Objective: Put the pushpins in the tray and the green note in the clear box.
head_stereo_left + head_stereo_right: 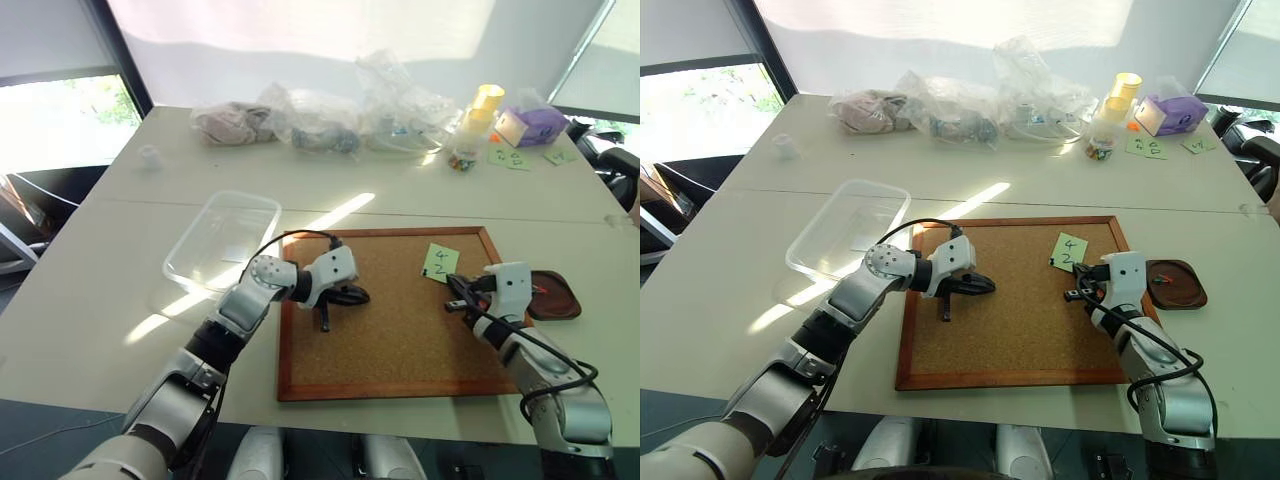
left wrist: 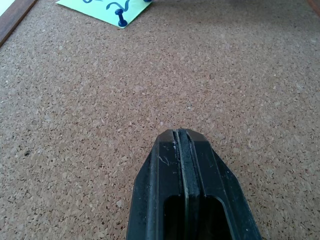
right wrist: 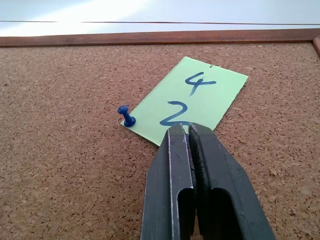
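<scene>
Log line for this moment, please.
green note on cork board, blue pushpins at two corners | left gripper shut | right gripper shut | tray beside board

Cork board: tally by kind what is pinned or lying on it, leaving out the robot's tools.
Green note: 1
Blue pushpin: 2
Total on the cork board: 3

Rough grainy cork board (image 3: 75, 190), wood-framed.
</scene>
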Controlling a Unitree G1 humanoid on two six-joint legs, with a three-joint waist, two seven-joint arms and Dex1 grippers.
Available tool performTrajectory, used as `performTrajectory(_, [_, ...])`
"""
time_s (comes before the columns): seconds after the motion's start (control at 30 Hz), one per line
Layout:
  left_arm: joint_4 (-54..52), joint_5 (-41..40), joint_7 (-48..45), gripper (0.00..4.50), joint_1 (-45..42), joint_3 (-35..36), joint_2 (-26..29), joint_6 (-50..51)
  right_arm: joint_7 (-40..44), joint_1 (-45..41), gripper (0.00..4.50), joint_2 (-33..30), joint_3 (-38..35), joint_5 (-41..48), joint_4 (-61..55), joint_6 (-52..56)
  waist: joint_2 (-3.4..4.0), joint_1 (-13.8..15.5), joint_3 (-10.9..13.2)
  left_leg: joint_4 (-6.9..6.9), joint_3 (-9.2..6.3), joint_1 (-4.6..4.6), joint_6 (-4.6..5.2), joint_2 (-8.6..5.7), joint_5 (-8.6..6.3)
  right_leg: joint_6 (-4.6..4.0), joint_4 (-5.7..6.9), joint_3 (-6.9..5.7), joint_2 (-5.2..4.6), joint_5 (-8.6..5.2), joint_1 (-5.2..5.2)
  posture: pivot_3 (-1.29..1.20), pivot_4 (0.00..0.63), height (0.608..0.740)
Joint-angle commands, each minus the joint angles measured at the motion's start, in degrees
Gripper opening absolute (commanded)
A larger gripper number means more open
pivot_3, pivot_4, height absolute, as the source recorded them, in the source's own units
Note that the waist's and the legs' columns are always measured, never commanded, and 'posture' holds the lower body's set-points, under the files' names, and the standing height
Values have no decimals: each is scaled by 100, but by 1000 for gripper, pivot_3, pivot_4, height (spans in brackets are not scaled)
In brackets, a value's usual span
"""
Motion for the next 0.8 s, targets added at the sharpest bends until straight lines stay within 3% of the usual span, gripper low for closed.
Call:
performTrajectory(0.03, [415, 425, 234, 0, 154, -267, 112, 519, -70, -110, 42, 6, -332, 84, -229, -263, 0, 3, 0, 0, 0, 0, 0, 0, 0, 0, 0, 0, -1, 0, 0, 0, 150, 740])
performTrajectory(0.53, [448, 406, 210, 0, 120, -311, 136, 615, -137, -101, 42, 95, -413, 71, -258, -682, -13, -7, -14, 4, 0, 19, 0, -1, 0, 0, 0, 0, -2, 0, 19, 0, 150, 740])
performTrajectory(0.8, [339, 352, 154, 0, 170, -302, 173, 563, -1130, -174, 42, 273, -1540, 70, 80, -781, -14, -4, -17, 3, 0, 19, 0, 0, 0, -1, 0, 0, -11, 0, 20, 0, 150, 740])
